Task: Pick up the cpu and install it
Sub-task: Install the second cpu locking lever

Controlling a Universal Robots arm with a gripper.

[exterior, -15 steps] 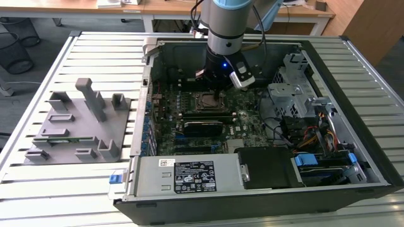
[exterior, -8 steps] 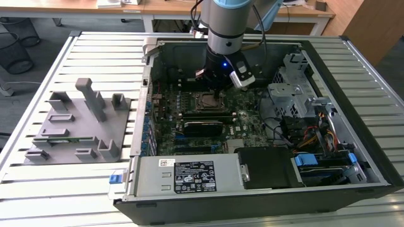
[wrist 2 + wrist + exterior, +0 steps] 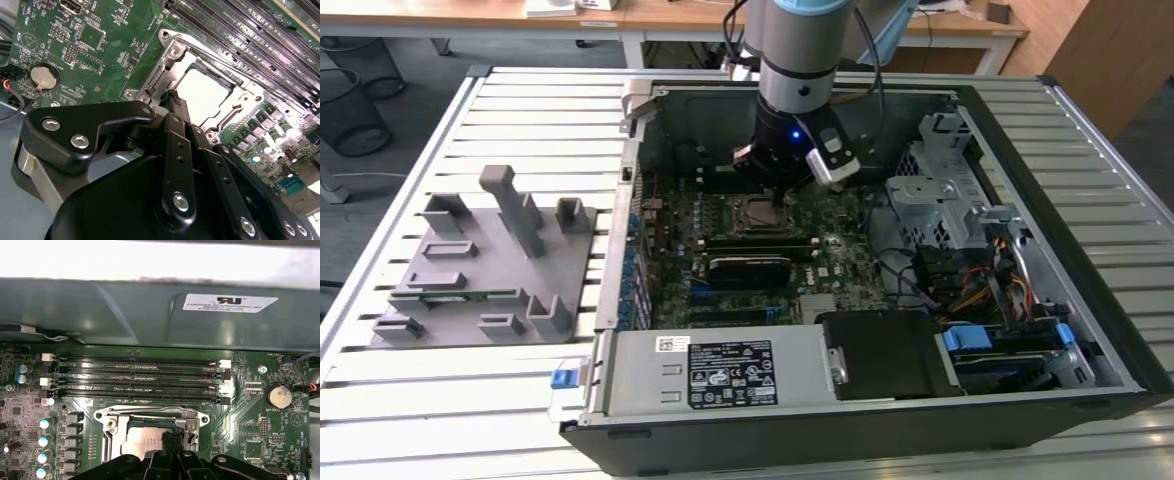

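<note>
In the exterior view, the arm reaches into the open computer case [image 3: 1067, 250] at frame centre, hiding the gripper [image 3: 781, 200] tips. In the second wrist view, the cpu [image 3: 207, 95] sits inside the socket frame [image 3: 170, 50], fingers [image 3: 176, 102] drawn together above its edge; whether they pinch it, I can't tell. In the first wrist view, black linkage cuts off the cpu's [image 3: 145, 442] lower part.

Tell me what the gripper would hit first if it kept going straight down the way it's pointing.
Most likely the cpu lying in its socket on the motherboard; the gripper points at the chip's edge, though the remaining gap is unclear.
</note>
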